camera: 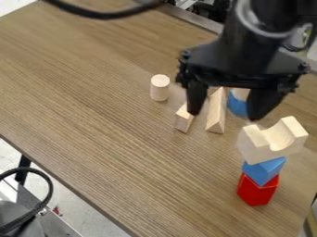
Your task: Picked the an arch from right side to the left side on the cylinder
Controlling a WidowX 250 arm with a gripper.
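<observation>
The gripper (225,115) is positioned in the upper right of the view, suspended above the tabletop (93,115) and directed downward. The fingers (197,97) are open, with a wide gap between them, and grip nothing.

The arch (270,142) is located at the right of the view, below the gripper in the frame and apart from it. It is a natural-wood block with its curved recess facing upward. It forms the top element of a three-piece stack: the arch rests on a blue block (265,170), which rests on a red block (257,190) at the base. The edges of the three pieces are not aligned.

The cylinder (160,89) is natural wood and stands upright on the tabletop, to the left of the gripper in the view, well apart from the stack. Nothing rests on the cylinder.

A small wooden block (183,120) lies between the cylinder and the stack, partly hidden by one finger. Just beside it is a long triangular wooden block (217,112), visible through the gap between the fingers. To the right of this block is a blue piece (236,105) with light wood visible at its upper side; the gripper partly covers it, and its full shape cannot be determined.

A black cable (105,15) crosses the upper left of the view.
</observation>
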